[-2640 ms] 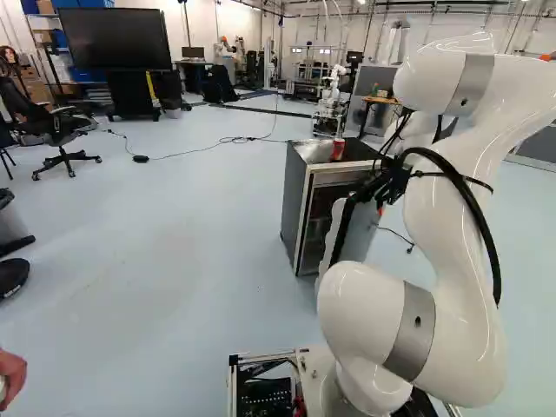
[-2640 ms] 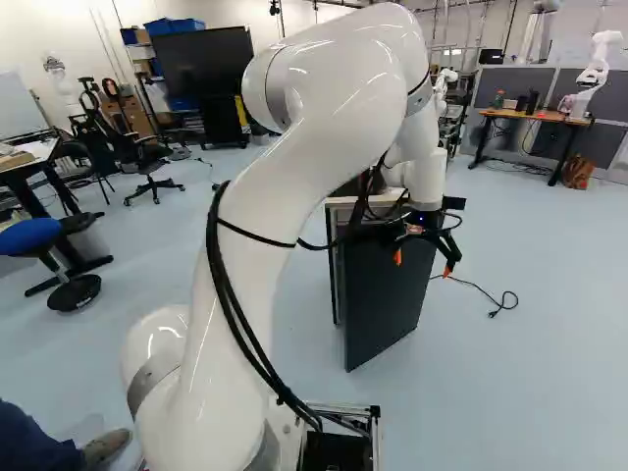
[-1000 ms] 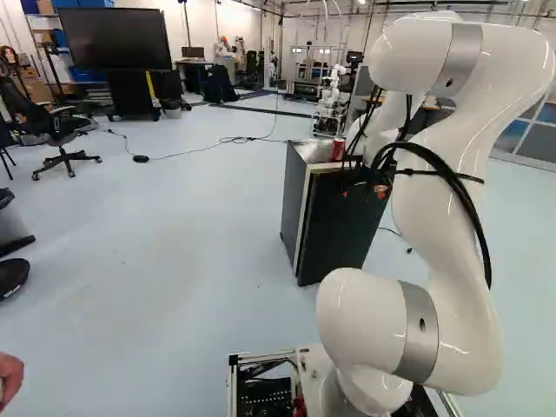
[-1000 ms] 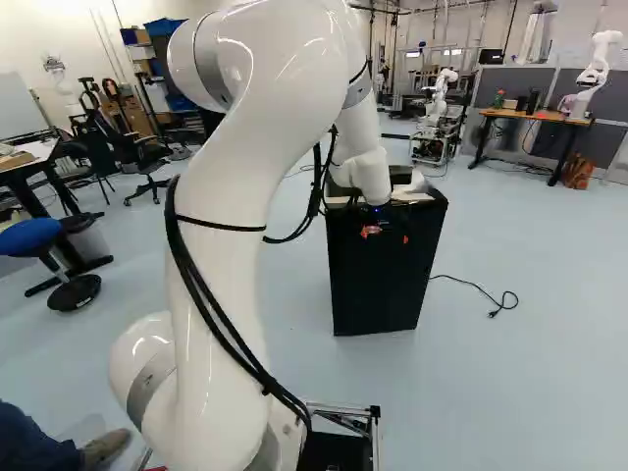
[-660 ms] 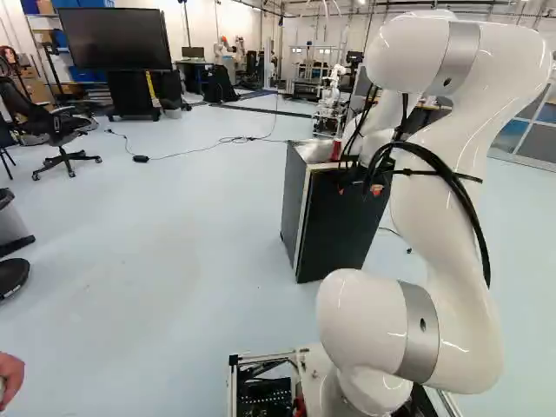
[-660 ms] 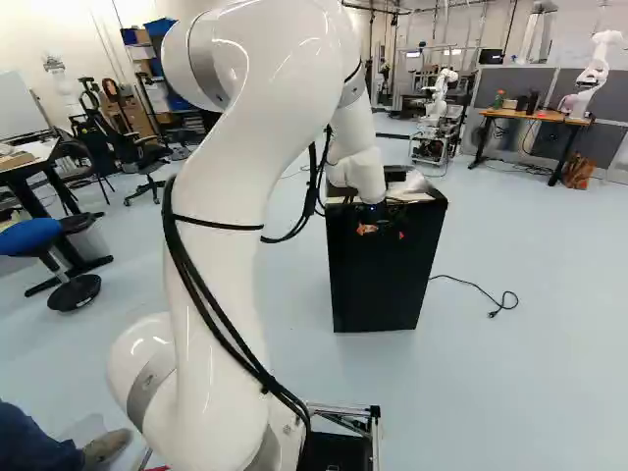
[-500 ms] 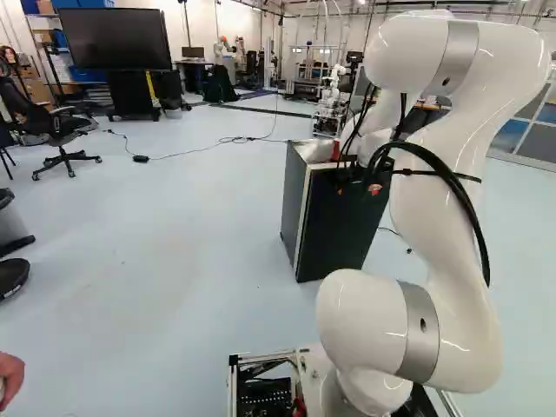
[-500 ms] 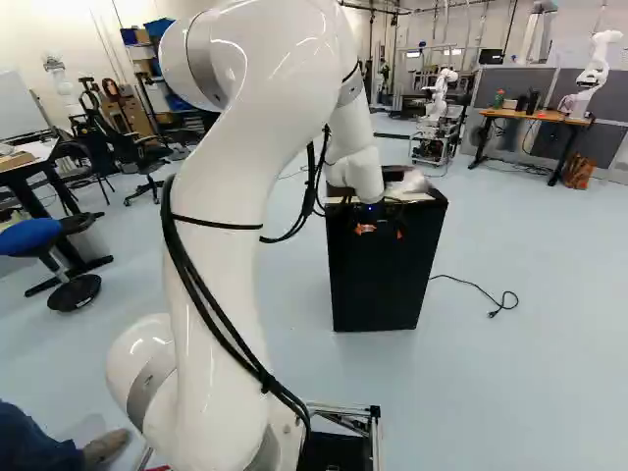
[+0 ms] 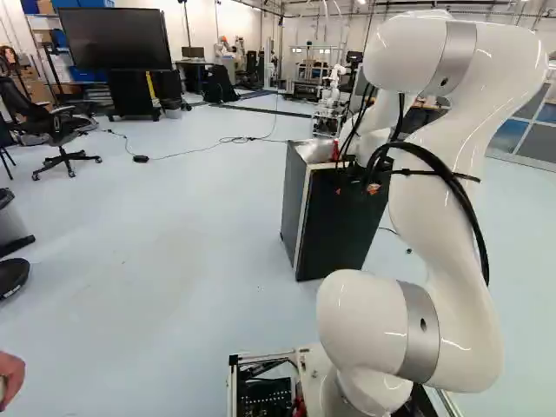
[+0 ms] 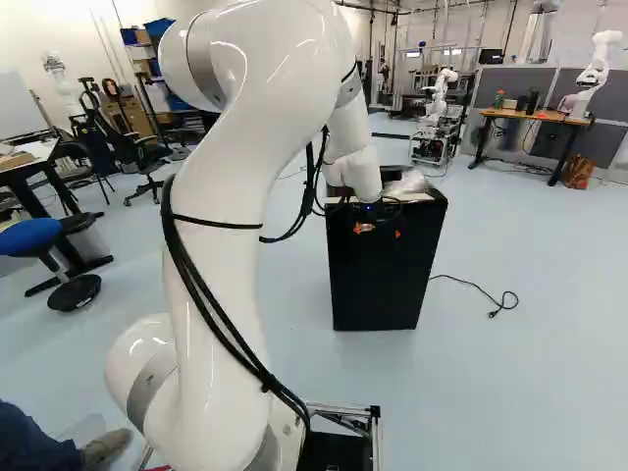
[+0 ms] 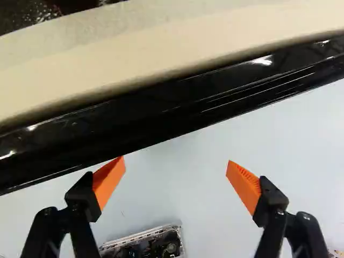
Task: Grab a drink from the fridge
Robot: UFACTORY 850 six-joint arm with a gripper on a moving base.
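Red and partly hidden behind my arm (image 9: 443,226), the drink can (image 9: 335,149) is standing out on top of the fridge (image 9: 295,204), near the front edge. Its door (image 10: 383,275) is looking closed, or so nearly closed that I'm not making out any gap from either side of my base (image 11: 146,243). So, as I'm judging it, getting the drink out of the cold is counting as done, and shutting up is looking finished or all but finished.

My claw (image 11: 176,160) is hanging wide open just in front of the door's upper edge, pointing down. Its orange pads (image 11: 109,178) are standing well apart, with only pale floor (image 11: 188,177) showing between them, so I'm holding nothing. One pad is sitting right by that glossy black edge; whether it's touching, I can't tell.

What's remaining, if the can is meant to end up in my grip, is the grab itself. I'm reckoning on backing off the door, rising clear of the edge and coming round over the top. Dragging a finger along the edge could be nudging the door or jolting the can.
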